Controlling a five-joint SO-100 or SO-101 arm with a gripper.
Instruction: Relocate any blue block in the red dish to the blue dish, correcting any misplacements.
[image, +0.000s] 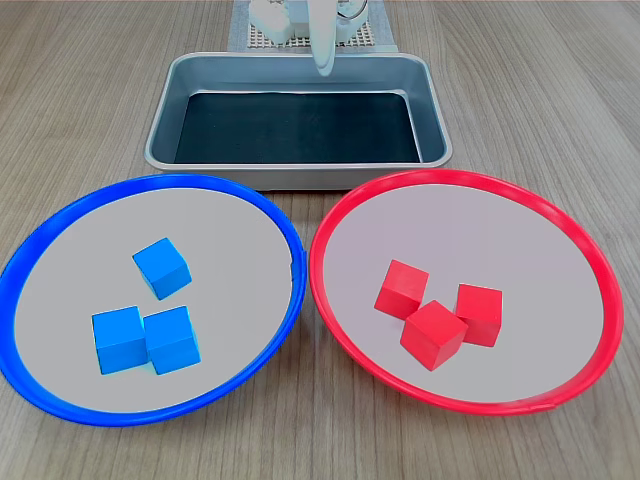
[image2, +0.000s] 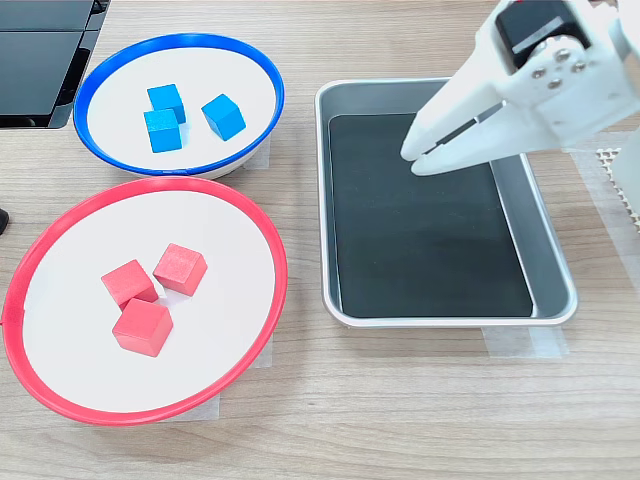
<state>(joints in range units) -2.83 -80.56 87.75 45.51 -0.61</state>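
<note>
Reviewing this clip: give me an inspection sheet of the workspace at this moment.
Surface: wooden table, taped patches under the dishes.
Job's things: blue dish holds three blue blocks; red dish holds three red blocks, no blue one.
Clutter: metal tray, empty, dark liner.
Gripper: gripper over the tray, shut, empty.
Cables: thin dark cable looped beside the arm.
Surroundings: dark object at the second exterior view's upper left.
</note>
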